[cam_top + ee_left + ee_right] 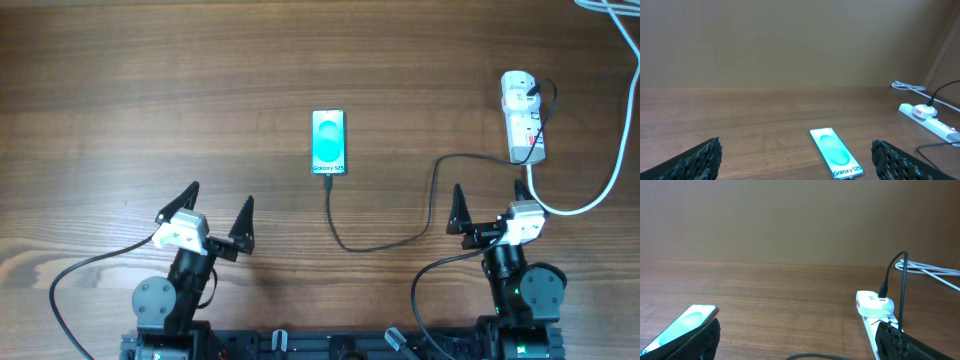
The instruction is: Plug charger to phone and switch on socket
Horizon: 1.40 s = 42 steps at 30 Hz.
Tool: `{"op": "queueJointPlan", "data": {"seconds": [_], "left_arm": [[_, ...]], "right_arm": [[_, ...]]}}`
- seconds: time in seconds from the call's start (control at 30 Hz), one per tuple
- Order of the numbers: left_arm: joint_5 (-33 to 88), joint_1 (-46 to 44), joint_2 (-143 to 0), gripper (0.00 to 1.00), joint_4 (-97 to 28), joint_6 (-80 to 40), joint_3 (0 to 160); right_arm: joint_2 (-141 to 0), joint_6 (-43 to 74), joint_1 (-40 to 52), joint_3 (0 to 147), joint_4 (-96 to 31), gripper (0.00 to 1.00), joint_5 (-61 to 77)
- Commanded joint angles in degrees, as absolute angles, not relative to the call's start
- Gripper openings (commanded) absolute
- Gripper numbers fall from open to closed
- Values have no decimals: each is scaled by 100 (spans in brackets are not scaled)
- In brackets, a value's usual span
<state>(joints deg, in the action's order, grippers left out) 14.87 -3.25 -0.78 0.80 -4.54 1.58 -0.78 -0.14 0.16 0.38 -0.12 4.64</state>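
Note:
The phone (328, 142) lies flat mid-table, cyan-green screen up, white text band at its near end. It also shows in the left wrist view (836, 160) and at the left edge of the right wrist view (682, 325). The thin black charger cable (380, 240) runs from the phone's near end, loops right and up to the white socket strip (522, 130). The plug tip sits at the phone's near edge. The socket shows in the right wrist view (877, 307) with a white adapter and the black lead. My left gripper (218, 212) is open and empty. My right gripper (490, 208) is open and empty.
A thicker white lead (610, 190) curves from the socket along the table's right side to the back right corner. The wooden table (150, 100) ends at a plain wall in both wrist views.

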Motion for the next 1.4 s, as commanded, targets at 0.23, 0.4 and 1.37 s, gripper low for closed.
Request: {"op": "queueJointPlan", "data": {"seconds": [0.23,0.4,1.37], "left_arm": [[150,-270,-16,100,-377,-344,32],[38,-174,-16,100,-438,-336,32],[143,23,-16,100,-443,128,32]], "right_arm": [[-27,-67,-25,36,-1,100,386],[-27,-64,-25,36,-1,100,388],[-27,-64,-23,36,-1,100,386]]}}
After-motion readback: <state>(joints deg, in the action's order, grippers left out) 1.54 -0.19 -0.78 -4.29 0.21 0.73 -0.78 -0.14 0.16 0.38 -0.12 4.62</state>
